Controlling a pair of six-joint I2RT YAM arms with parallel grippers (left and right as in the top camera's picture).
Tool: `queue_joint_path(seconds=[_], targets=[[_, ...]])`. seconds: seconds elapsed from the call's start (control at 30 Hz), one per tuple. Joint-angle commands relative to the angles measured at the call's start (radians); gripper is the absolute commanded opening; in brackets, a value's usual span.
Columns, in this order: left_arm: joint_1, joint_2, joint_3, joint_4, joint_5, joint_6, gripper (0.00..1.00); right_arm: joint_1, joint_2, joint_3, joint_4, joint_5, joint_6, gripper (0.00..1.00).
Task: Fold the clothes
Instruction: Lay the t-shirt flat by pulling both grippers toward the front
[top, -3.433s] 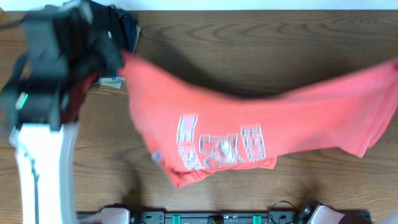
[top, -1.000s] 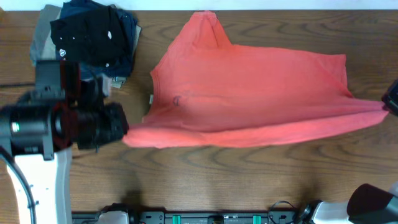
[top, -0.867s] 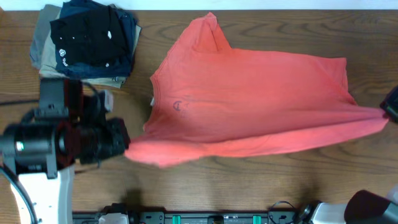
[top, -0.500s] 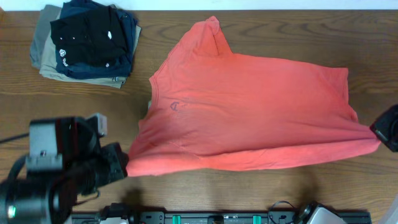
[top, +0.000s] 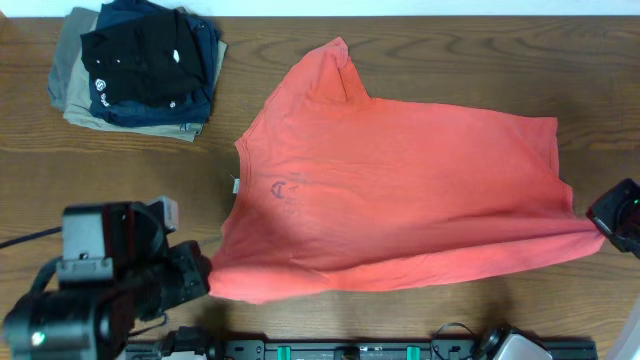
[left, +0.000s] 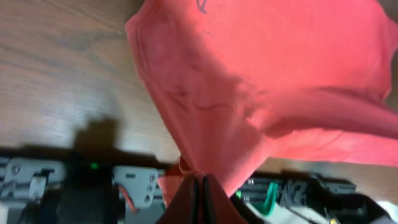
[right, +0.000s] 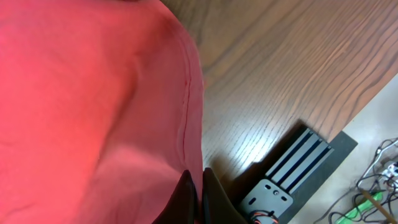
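T-shirt (top: 400, 190) between end effectors (left: 200, 198) (right: 194, 190) (tight grips)

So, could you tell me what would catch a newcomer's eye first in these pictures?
The coral-red T-shirt dominates, spread across the middle of the wooden table. The left end effector pinches its near left corner and the right end effector its near right corner. A stack of dark folded garments sits at the far left.

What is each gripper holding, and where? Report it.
Both hold the T-shirt: left gripper pinches its near collar-end corner, right gripper its near hem corner.
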Motion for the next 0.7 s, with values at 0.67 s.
queue_joint_path(seconds=[0.67], targets=[[-0.001,0.247,-0.103,0.189,-0.141,-0.049,0.06,-0.008,-0.008,-0.183,0.042,0.18,0.237,0.01]])
